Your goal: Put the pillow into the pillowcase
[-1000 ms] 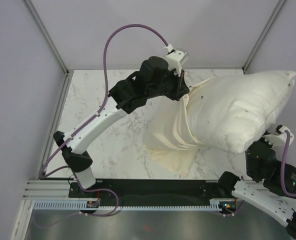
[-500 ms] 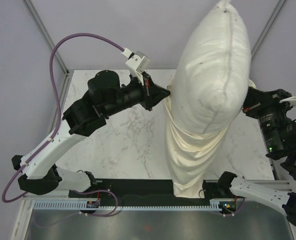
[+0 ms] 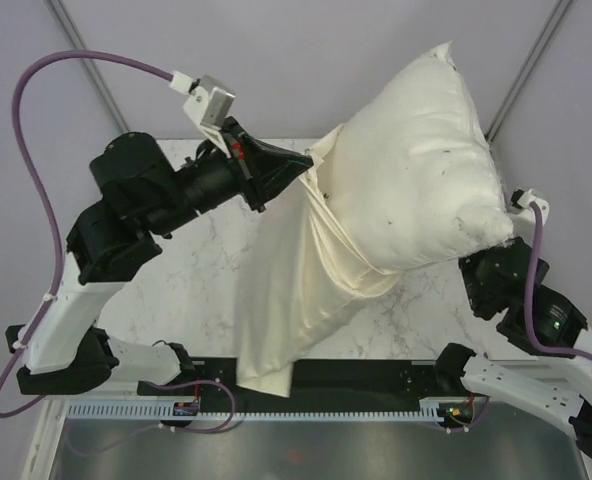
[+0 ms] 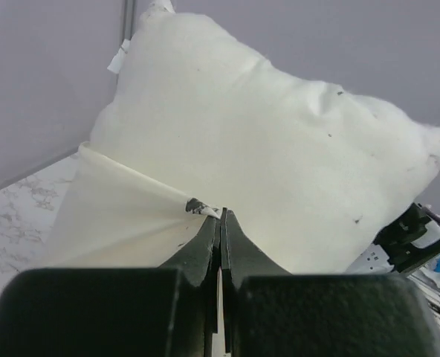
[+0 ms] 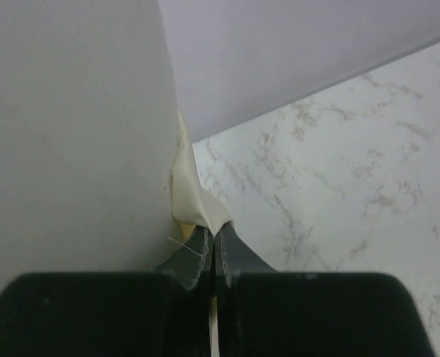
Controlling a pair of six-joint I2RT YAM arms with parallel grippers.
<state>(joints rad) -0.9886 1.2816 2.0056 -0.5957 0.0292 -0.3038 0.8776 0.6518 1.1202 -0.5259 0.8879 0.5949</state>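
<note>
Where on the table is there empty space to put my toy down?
Bare marble table lies between the left arm and the hanging pillowcase, and there is a smaller patch between pillowcase and right arm. The middle is crowded: pillow and pillowcase hang there.

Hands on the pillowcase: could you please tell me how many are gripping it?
2. The left hand pinches the pillowcase rim left of the pillow. The right hand, hidden by the pillow from above, pinches it too in its wrist view.
</note>
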